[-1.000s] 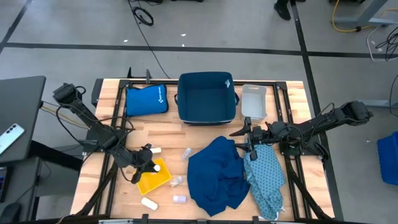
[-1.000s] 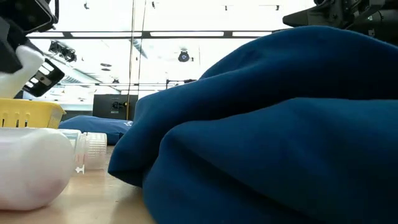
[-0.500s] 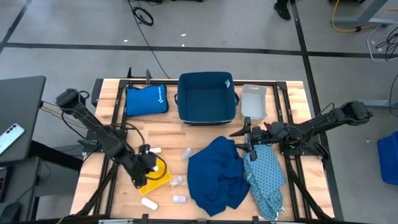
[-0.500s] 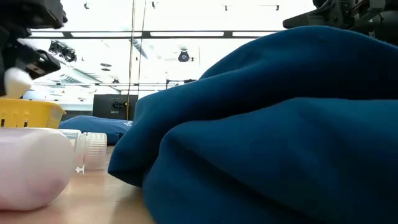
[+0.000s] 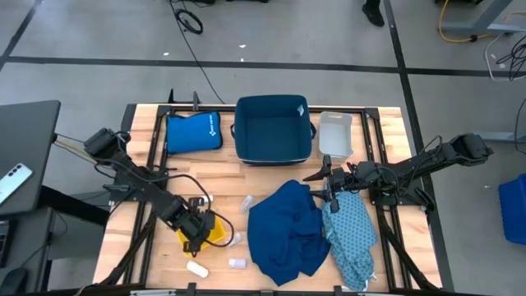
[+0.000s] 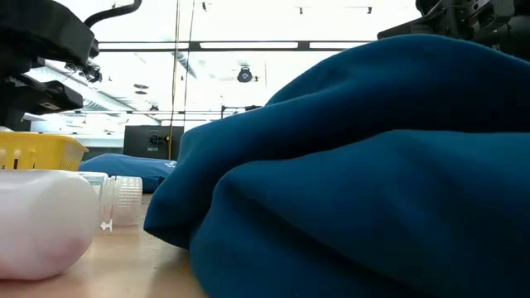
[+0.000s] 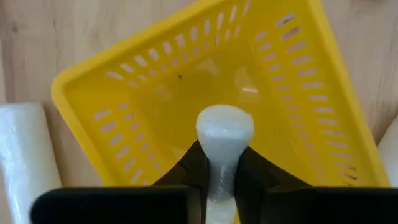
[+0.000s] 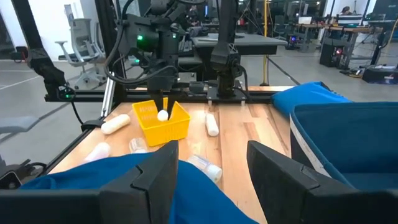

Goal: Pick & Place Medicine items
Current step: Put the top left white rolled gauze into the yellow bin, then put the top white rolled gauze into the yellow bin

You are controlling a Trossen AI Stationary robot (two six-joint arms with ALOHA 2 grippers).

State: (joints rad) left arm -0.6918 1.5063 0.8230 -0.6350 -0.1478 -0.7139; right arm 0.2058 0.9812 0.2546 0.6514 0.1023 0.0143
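Note:
My left gripper (image 5: 197, 231) is shut on a small white medicine item (image 7: 224, 127) and holds it over the middle of the yellow tray (image 7: 298, 106). From the right wrist view the held item (image 8: 163, 115) hangs just above the tray (image 8: 177, 126). Other pale packs and bottles lie on the wood around the tray: one pack (image 5: 202, 199) behind it, a bottle (image 5: 246, 203), a bottle (image 5: 234, 239) by the blue cloth, a pack (image 5: 196, 268) and a bottle (image 5: 237, 263) near the front edge. My right gripper (image 5: 325, 186) is open and empty above the cloths.
A dark blue cloth (image 5: 286, 228) and a patterned cloth (image 5: 351, 234) cover the table's right front. A blue bin (image 5: 273, 130), a flat blue pouch (image 5: 192, 131) and a clear container (image 5: 335, 133) stand at the back. In the low view a white bottle (image 6: 41, 225) lies close in front.
My left gripper has moved lower with the white item, over the tray. The right arm has not moved.

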